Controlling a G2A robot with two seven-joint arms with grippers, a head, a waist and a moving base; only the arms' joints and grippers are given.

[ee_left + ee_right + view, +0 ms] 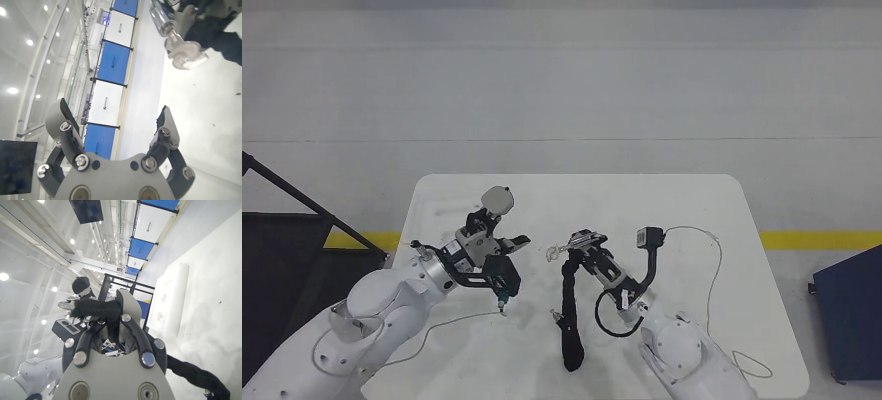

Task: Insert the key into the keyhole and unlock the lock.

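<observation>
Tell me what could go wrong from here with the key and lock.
1. The left gripper is open and apart from the key in the lock; it may close off-centre and knock the key askew.
2. The right gripper grips the black sleeve, so the lock could twist when the key turns.

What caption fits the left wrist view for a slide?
Open left end effector faces the key, seated in the keyhole of the lock above the white table.

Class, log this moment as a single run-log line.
left gripper: open, short of key | key: in keyhole of chain lock | right gripper: shut on chain lock
</observation>
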